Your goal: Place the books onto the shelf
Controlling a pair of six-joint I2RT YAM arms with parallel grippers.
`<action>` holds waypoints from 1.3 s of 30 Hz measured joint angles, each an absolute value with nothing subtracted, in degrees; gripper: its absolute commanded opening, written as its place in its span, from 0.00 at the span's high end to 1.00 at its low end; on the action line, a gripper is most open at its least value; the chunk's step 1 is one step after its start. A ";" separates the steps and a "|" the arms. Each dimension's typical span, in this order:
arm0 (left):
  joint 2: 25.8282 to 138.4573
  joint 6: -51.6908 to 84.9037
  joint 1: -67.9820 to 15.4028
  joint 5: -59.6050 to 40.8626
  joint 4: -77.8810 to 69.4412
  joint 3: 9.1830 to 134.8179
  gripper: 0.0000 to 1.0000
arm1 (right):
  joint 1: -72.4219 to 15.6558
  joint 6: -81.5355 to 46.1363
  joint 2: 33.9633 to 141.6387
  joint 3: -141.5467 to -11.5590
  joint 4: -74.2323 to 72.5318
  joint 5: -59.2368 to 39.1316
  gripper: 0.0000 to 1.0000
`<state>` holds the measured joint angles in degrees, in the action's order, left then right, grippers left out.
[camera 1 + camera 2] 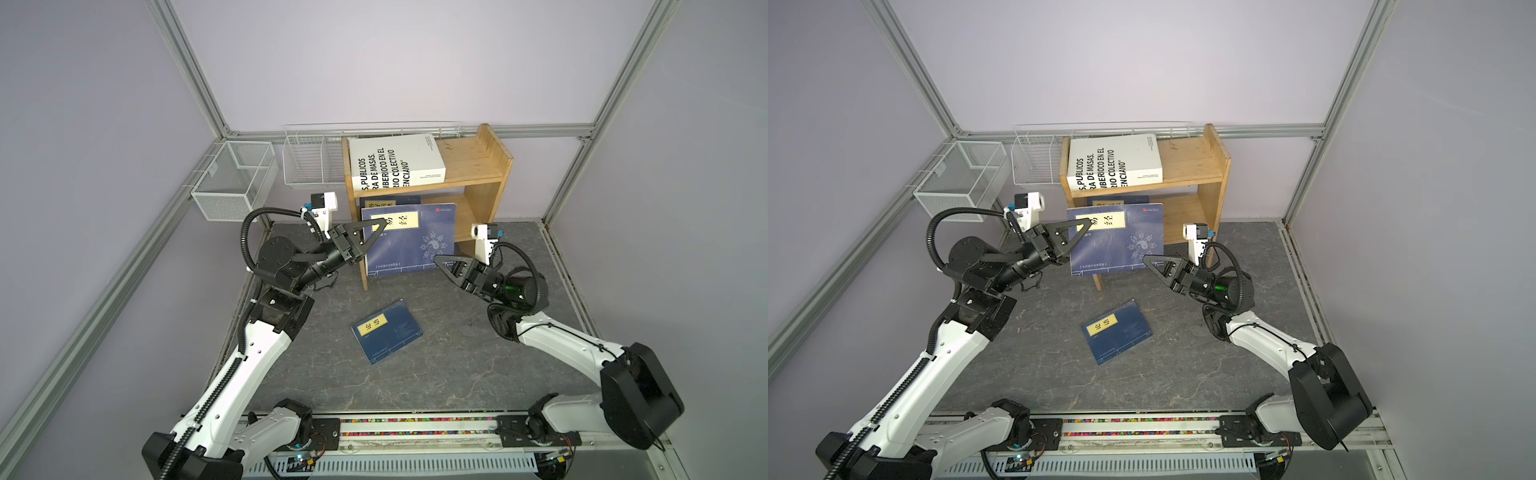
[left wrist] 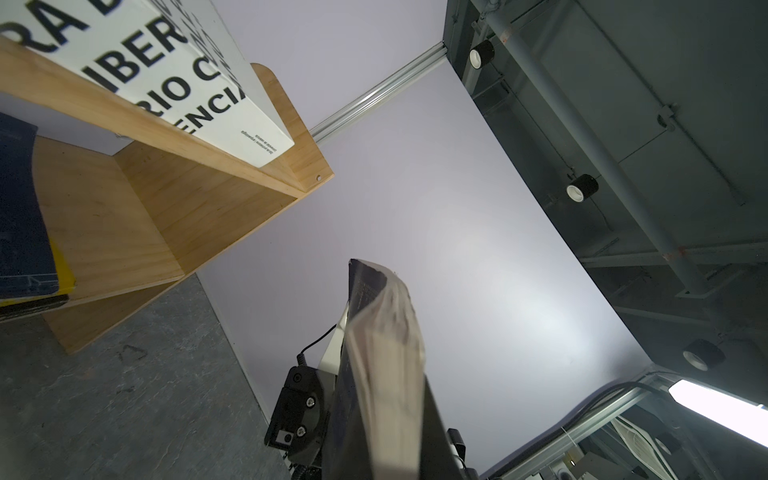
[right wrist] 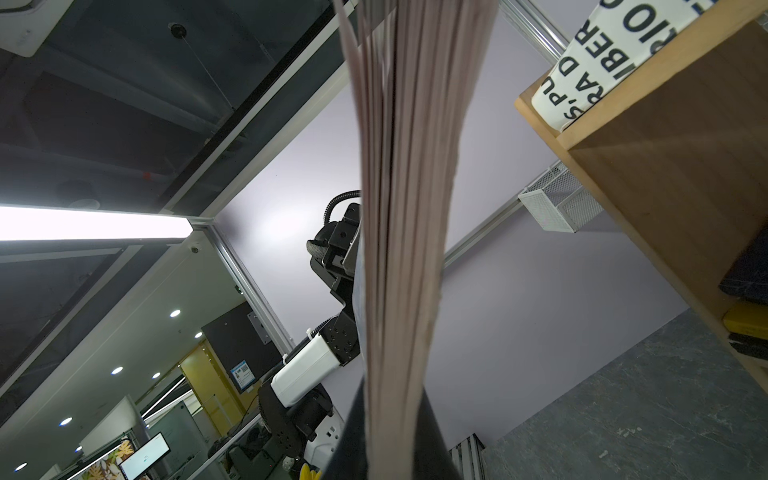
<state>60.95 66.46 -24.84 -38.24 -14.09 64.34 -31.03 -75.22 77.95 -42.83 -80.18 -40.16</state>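
A thin navy book [image 1: 409, 245] [image 1: 1117, 241] with a yellow label stands upright in the air, in front of the lower tier of the pine shelf [image 1: 478, 166] [image 1: 1196, 166]. My left gripper [image 1: 384, 226] [image 1: 1088, 224] is shut on its upper left corner. My right gripper [image 1: 437, 259] [image 1: 1146, 259] is shut on its lower right corner. The book's page edge [image 2: 386, 332] [image 3: 403, 208] fills the gap between the jaws in both wrist views. The thick white book [image 1: 395, 164] lies on the top tier. Another navy book [image 1: 386, 331] [image 1: 1117, 332] lies flat on the table. Navy and yellow books [image 2: 25, 232] rest on the lower tier.
Two white wire baskets [image 1: 232, 178] [image 1: 309, 160] hang at the back left beside the shelf. Aluminium frame posts and lilac walls enclose the grey table top [image 1: 457, 353]. The shelf's right half [image 1: 469, 158] holds nothing on its top tier.
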 measured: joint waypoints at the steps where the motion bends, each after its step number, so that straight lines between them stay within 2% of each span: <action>1: 60.53 64.55 -24.82 -37.26 -11.90 64.49 0.50 | -31.11 -75.33 78.00 -42.48 -80.03 -39.77 0.93; 2: 59.90 62.52 -24.82 -36.12 -9.10 64.73 0.40 | -31.11 -75.57 78.15 -42.06 -79.96 -39.03 0.93; 4: 58.30 57.93 -24.86 -32.91 -3.22 65.34 0.32 | -31.05 -76.18 78.52 -40.95 -79.96 -37.56 0.93; 11: 49.23 42.98 -24.86 -12.27 16.78 68.75 0.24 | -28.91 -77.80 79.29 -34.83 -77.30 -32.16 0.93; 19: 41.41 35.11 -24.86 4.27 26.74 68.93 0.20 | -28.60 -75.85 81.32 -37.41 -66.50 -29.78 0.93; 27: 40.47 32.60 -24.86 9.15 29.15 67.90 0.18 | -27.92 -62.83 81.89 -56.88 -35.79 -30.04 0.93; 39: 40.97 31.81 -24.86 10.07 29.23 65.36 0.15 | -25.91 -58.89 94.89 -68.99 -24.69 -31.20 0.93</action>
